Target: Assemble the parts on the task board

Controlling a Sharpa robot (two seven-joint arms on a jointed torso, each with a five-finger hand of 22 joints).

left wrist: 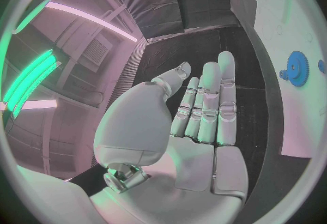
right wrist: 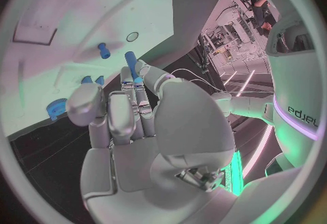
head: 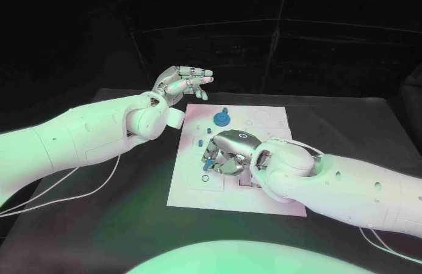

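White rectangular task board [head: 274, 122] lies mid black tabletop [head: 352, 127]. Right silver hand [head: 230, 151] over board's centre, fingers curled about a small blue peg [head: 208, 162]. Blue gear-like part [head: 222, 118] stands just beyond it. Left silver hand [head: 183, 82] raised past board's far-left corner, fingers straight and close together, holding nothing.

Your left arm comes in from the left w/ its wrist bent, left hand [head: 183, 82] raised off the desk [head: 105, 225] near the far edge. Its fingers [left wrist: 211, 98] lie straight, side by side, holding nothing. Your right arm reaches in from the right, right hand [head: 230, 152] palm-down over the task board [head: 272, 118]. Its fingers [right wrist: 129, 104] pinch a blue peg [right wrist: 131, 63] at the tips.
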